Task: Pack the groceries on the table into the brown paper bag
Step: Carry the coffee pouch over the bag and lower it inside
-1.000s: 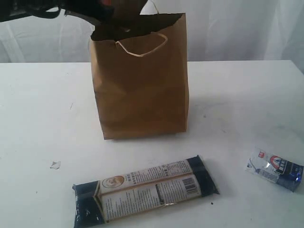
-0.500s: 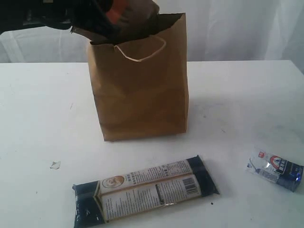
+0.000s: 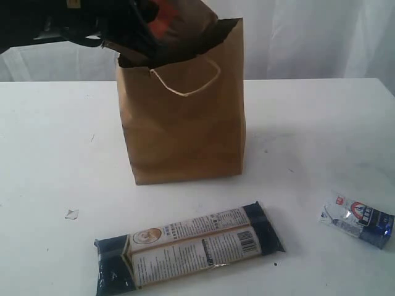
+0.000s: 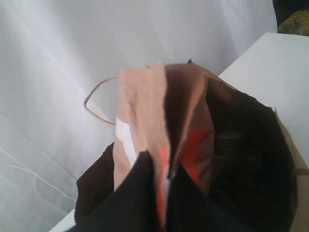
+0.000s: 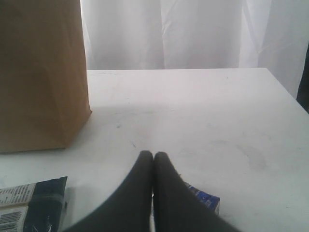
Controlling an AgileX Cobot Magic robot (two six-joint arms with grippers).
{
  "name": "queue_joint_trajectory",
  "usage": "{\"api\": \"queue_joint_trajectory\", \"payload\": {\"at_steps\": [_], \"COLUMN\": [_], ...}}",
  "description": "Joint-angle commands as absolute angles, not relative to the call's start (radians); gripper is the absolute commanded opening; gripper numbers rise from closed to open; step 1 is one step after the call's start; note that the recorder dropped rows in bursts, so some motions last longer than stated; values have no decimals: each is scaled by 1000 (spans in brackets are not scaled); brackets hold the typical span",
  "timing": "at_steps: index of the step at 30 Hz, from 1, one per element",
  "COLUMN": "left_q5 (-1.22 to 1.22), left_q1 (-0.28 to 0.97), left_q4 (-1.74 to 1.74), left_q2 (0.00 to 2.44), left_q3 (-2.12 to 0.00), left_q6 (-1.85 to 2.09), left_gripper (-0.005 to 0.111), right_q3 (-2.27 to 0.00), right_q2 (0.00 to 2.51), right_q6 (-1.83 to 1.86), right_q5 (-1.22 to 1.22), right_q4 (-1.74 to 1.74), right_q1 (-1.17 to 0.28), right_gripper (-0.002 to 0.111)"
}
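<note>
The brown paper bag (image 3: 182, 117) stands upright at the back middle of the table (image 3: 308, 123), mouth open. My left gripper (image 3: 139, 28) hangs over its rim, shut on the brown pouch with orange label (image 3: 182, 15). In the left wrist view the pouch (image 4: 149, 111) is pinched between the jaws (image 4: 161, 162) above the bag's dark inside (image 4: 241, 159). The long dark-blue packet (image 3: 188, 246) lies flat in front of the bag. The small blue-silver packet (image 3: 358, 219) lies at the front right. My right gripper (image 5: 153, 155) is shut and empty, held well above the table.
A small scrap of paper (image 3: 72, 214) lies on the table's left side. White curtains (image 3: 308, 37) hang behind the table. The right wrist view shows the bag's side wall (image 5: 41, 72) and one end of the long packet (image 5: 31, 200).
My left gripper has carried the pouch to the right and lower, over the bag's mouth. The bag's rim and handle have shifted slightly. The packets on the table have not moved.
</note>
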State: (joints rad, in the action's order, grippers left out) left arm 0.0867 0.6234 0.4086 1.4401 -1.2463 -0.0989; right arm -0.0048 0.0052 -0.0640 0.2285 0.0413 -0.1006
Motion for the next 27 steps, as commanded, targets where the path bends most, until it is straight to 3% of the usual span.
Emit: {"api": "queue_joint_trajectory", "payload": {"at_steps": [1,27], "left_q5": [148,-18], "left_q1": [630,651], "left_q4": [410,451], "left_q2": [1432,1430], "left_q3": [-1267,-1316], "left_q6": [-87,-62], "left_gripper": [0,0], "right_q3": [0,0], "right_q2": [0,0], "right_q6": [-66,-66], "right_q5": [221,221], "right_q4": [35,33], "right_q1": [-99,-99], "right_gripper": [0,0]}}
